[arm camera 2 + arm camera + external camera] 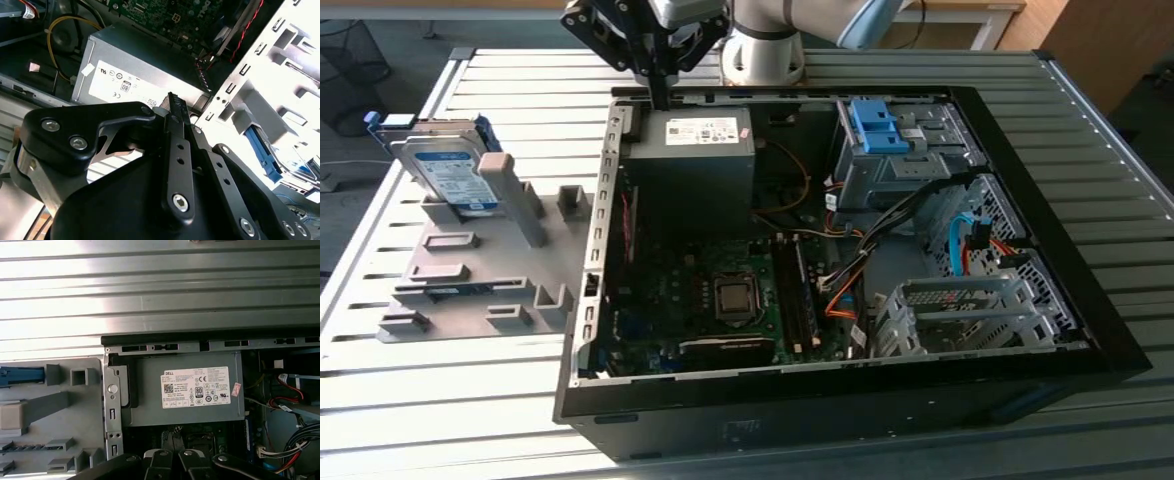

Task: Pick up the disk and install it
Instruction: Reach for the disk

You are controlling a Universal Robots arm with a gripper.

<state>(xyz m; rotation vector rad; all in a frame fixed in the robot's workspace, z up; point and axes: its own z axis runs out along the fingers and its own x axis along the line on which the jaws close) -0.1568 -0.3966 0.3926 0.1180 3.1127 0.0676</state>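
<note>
The disk [450, 168], silver-grey with a white-and-blue label and a blue carrier frame, stands upright in a grey holder [480, 270] at the exterior view's left, outside the computer case. Its blue edge [20, 375] appears in the first wrist view. My gripper [662, 97] hangs above the back rim of the open case [1067, 300], over the dark grey power supply box [700, 155] with its white sticker. The fingers are shut with nothing between them. In the second wrist view the gripper [176, 102] points at that box [130, 70].
The holder carries several empty slots and posts. Inside the case are the motherboard [720, 290], loose cables [847, 270], a drive bay holding a bare blue bracket [874, 125] and a perforated metal cage [961, 315]. Slatted metal table [427, 400] lies all around.
</note>
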